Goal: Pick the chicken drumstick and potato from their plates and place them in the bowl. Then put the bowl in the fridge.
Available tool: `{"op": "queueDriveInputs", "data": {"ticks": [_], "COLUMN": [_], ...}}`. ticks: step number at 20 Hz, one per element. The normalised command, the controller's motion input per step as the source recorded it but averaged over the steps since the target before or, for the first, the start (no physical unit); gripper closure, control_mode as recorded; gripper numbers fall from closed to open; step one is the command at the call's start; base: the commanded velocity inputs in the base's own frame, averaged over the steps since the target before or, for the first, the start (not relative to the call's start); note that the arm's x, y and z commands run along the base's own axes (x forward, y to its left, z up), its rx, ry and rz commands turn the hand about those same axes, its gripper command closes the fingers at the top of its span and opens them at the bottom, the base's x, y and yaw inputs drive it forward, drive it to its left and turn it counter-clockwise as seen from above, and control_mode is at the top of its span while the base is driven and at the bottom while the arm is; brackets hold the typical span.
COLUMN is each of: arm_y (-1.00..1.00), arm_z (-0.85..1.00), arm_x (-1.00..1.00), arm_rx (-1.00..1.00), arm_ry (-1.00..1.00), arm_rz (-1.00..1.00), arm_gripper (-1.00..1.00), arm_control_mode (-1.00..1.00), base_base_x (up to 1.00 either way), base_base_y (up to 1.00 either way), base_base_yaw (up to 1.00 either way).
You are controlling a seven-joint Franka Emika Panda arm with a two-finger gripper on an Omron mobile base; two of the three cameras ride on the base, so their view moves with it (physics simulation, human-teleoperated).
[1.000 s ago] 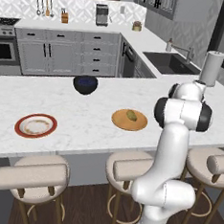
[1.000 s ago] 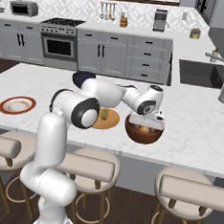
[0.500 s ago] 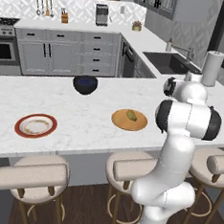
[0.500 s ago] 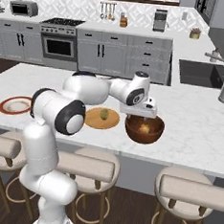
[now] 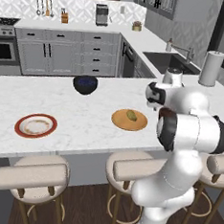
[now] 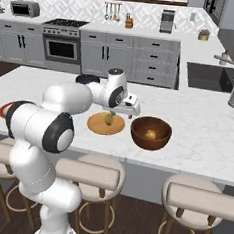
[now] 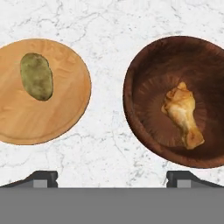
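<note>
With golden-brown chicken drumstick (image 7: 183,114) already lying in dark glossy reddish-brown bowl (image 7: 140,70), claw (image 6: 128,109) hangs released, jaws wide, empty, above white marble bench (image 7: 109,131) btw bowl and plate. Olive-brown oval potato (image 7: 36,76) sits on round orange-tan plate (image 7: 65,109), just beside bowl. Risk: smooth oval may roll or squirt from pinch if grasped off-centre; descent too near rim could nudge plate. Red-rimmed white plate (image 5: 23,130) bare.

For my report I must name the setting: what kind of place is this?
It looks like a home kitchen: a stove along the back wall, a sink in the counter, and bar stools at a marble island.
</note>
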Motion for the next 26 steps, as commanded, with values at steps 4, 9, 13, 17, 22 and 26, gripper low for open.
{"op": "queueDriveInputs", "data": {"ticks": [4,9,13,17,22,26], "arm_y": [0.84,0.66,0.26,0.05,0.0,0.0], "arm_z": [0.19,-0.03,-0.15,-0.31,-0.39,-0.38], "arm_x": [0.0,0.13,0.3,0.42,0.33,0.36], "arm_rx": [0.0,0.05,0.11,0.0,0.0,0.0], "arm_ry": [0.0,0.0,0.0,0.0,0.0,0.03], "arm_rz": [0.0,0.02,0.12,0.15,0.05,0.01], "arm_gripper": [-1.0,-1.0,-1.0,-1.0,-1.0,-1.0], "arm_control_mode": [-1.0,-1.0,-1.0,-1.0,-1.0,-1.0], "base_base_x": [0.0,0.0,0.0,0.0,0.0,0.0], "base_base_y": [0.0,0.0,0.0,0.0,0.0,0.0], "base_base_yaw": [0.0,0.0,0.0,0.0,0.0,0.0]}}
